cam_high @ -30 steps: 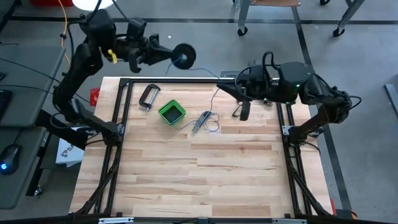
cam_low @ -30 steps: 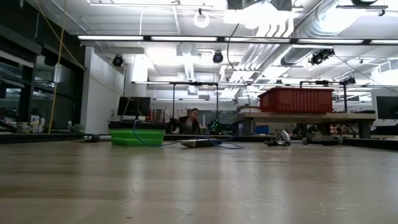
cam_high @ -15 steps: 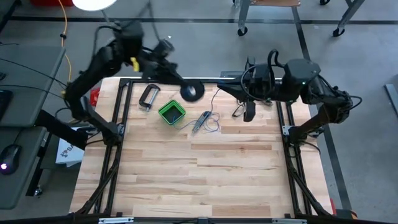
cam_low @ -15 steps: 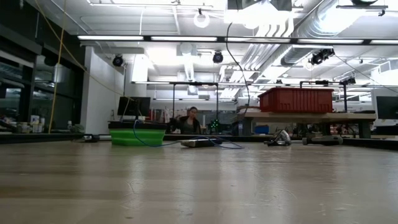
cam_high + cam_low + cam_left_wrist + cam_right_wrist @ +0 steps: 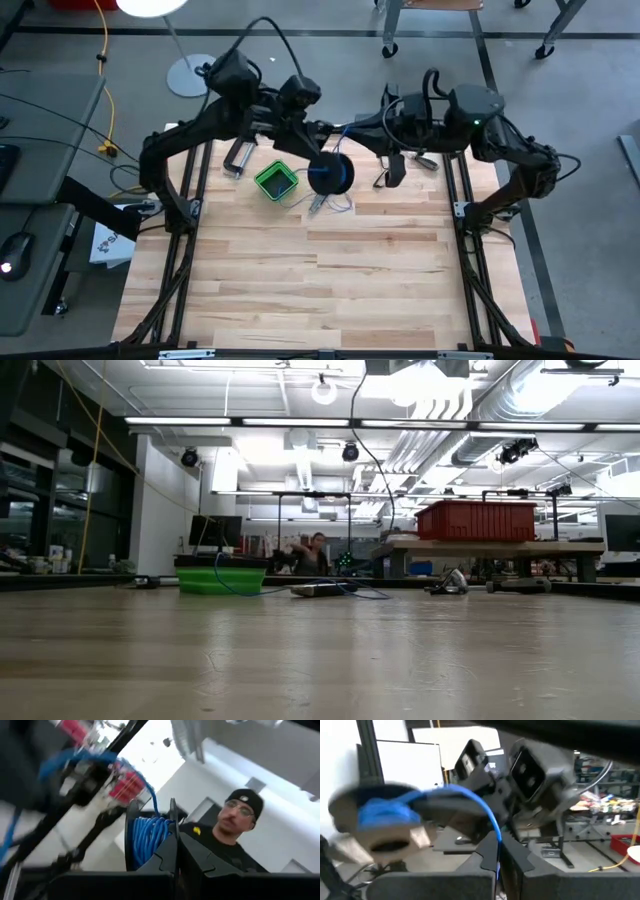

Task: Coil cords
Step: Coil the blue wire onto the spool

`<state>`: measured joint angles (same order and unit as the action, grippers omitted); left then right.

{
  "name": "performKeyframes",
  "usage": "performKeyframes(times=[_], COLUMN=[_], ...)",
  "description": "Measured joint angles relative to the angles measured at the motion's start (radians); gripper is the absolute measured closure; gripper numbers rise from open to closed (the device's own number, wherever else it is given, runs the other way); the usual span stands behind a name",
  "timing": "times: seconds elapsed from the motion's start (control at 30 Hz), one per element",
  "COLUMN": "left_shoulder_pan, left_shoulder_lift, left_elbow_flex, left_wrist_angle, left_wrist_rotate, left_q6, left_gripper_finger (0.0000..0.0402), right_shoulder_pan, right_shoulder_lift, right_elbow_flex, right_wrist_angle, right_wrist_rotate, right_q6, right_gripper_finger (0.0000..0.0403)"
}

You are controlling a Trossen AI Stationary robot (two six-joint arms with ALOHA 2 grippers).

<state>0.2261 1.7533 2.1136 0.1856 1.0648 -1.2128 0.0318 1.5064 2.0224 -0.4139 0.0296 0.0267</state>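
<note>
A: Wooden table (image 5: 330, 290), seen from above. What lies at its left?

B: A metal clamp (image 5: 238, 155) lies flat in the far left corner. Just right of it stands a green box (image 5: 276, 180), open at the top.

A: And the left arm?

B: It reaches from the far left across that corner. The left gripper (image 5: 318, 165) is above the table just right of the box, and its fingers are pinched on the rim of the spool (image 5: 330, 175). The left wrist view shows this closely: the two dark fingers (image 5: 167, 852) meet on one flange of the spool (image 5: 150, 835), which is wound with blue wire.

A: Where does the wire go?

B: Loose loops of wire (image 5: 343, 207) lie on the table just near of the spool, around a small tool (image 5: 320, 200). In the right wrist view a strand of wire (image 5: 470, 800) arcs from the spool (image 5: 380, 822) into the right gripper (image 5: 498, 851), whose fingers are closed on it.

A: And that gripper's place?

B: The right gripper (image 5: 392, 175) hangs to the right of the spool, near the far edge, with its arm coming from the far right.

A: Anything beyond the table?

B: The low view shows a seated person (image 5: 315, 553) far off, and a red bin (image 5: 475, 520) on a bench at the right.
</note>
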Motion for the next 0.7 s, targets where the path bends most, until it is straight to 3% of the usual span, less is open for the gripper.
performKeyframes(times=[0.17, 0.7], left_shoulder_pan=[0.013, 0.092], left_shoulder_lift=[0.026, 0.024], left_elbow_flex=[0.0, 0.0], left_wrist_angle=[0.189, 0.399], left_wrist_rotate=[-0.046, -0.215], left_q6=[-0.074, 0.031], left_gripper_finger=[0.0401, 0.0401], right_shoulder_pan=[-0.015, -0.019], right_shoulder_lift=[0.033, 0.14], right_elbow_flex=[0.0, 0.001], right_wrist_angle=[0.038, 0.181], right_wrist_rotate=[-0.057, -0.101], right_q6=[0.033, 0.11], right_gripper_finger=[0.0403, 0.0403])
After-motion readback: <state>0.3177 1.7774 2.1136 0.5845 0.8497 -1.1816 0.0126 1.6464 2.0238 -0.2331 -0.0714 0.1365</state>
